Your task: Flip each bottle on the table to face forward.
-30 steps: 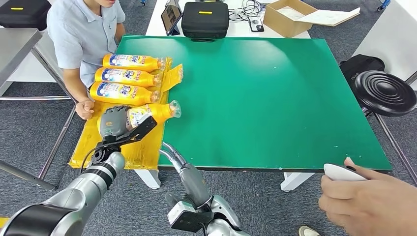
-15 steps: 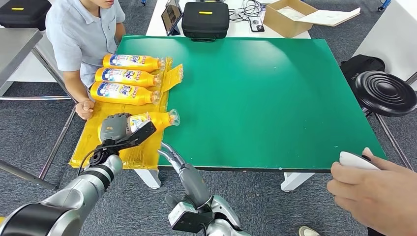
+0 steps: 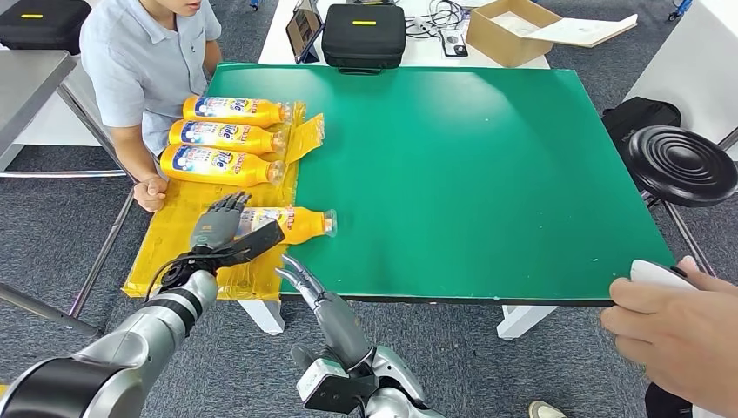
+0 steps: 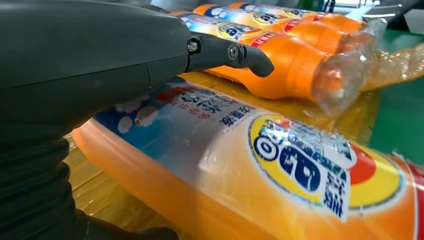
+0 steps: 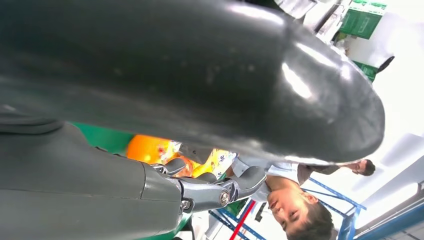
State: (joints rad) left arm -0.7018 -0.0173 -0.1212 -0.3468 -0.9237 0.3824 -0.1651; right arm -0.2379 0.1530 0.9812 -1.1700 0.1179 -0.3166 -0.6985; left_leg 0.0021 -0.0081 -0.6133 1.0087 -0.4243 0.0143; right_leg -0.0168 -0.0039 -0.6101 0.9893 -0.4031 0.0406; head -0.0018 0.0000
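Grey carpet floor (image 3: 52,226); white table (image 3: 278,26) behind (black case (image 3: 363,35), cardboard box (image 3: 505,30)); black stool (image 3: 681,164) right.

Left robot hand (image 3: 221,228) reaching forward on its silver arm, fingers open over a bottle (image 3: 287,223), right robot hand (image 3: 300,280) low, fingers apart, holding nothing

Person in light blue shirt (image 3: 144,61) seated at table's far left corner, fist (image 3: 150,193) on yellow plastic sheet (image 3: 178,235). Black case (image 3: 363,35), tablet (image 3: 305,30), open cardboard box (image 3: 509,30) behind. Black stool (image 3: 681,164) right. Another person's hand (image 3: 674,335) holding white object (image 3: 659,274).
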